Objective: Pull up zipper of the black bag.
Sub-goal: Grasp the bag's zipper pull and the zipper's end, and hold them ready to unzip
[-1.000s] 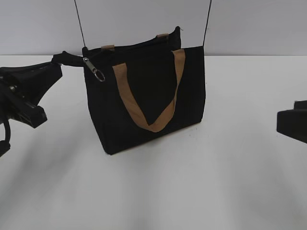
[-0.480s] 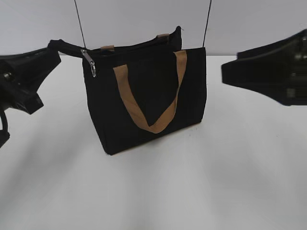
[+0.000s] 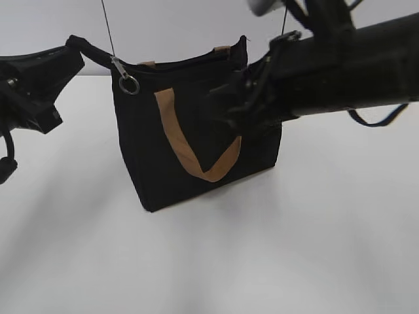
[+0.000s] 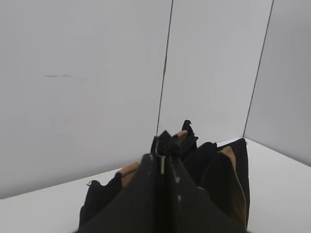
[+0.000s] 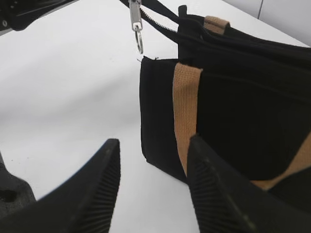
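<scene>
The black bag [image 3: 144,157] stands upright on the white table, with a tan strap handle [image 3: 173,134] on its front. The zipper pull [image 3: 128,82], silver with a round ring, hangs at the bag's top left corner. It also shows in the right wrist view [image 5: 137,25]. My left gripper [image 3: 73,51] is shut on the black fabric tab at the end of the zipper track and holds it taut up and to the left, as the left wrist view [image 4: 163,151] shows. My right gripper [image 5: 153,145] is open and empty, in front of the bag's front face [image 5: 243,87], below and to the right of the pull.
The right arm [image 3: 340,65] crosses in front of the bag's upper right and hides that part. A white wall with thin dark seams [image 3: 108,29] stands behind the table. Bare white table [image 3: 209,261] lies in front of the bag.
My right arm has swung in from the right edge and now sits in front of the bag. My left gripper has drawn the tab slightly up and left, and the zipper ring has swung.
</scene>
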Action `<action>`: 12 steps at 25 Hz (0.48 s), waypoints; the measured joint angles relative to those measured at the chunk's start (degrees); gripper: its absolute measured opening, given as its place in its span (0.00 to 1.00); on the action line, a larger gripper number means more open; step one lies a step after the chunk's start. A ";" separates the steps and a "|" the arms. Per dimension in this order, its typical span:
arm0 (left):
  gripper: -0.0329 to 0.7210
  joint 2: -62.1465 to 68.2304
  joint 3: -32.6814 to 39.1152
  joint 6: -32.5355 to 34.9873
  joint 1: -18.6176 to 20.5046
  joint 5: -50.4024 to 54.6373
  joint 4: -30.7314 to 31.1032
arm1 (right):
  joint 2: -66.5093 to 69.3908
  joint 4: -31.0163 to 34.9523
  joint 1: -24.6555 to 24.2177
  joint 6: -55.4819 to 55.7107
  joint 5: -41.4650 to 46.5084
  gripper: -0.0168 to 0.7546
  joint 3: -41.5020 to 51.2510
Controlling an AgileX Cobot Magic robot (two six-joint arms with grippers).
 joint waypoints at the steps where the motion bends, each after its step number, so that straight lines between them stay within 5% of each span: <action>1: 0.04 0.00 -0.15 0.00 0.00 0.00 0.00 | 1.93 0.00 0.96 0.00 -0.66 0.47 -1.48; 12: 0.04 0.00 -0.15 0.00 0.00 0.04 -0.05 | 14.75 0.07 6.24 -1.71 -4.48 0.47 -13.32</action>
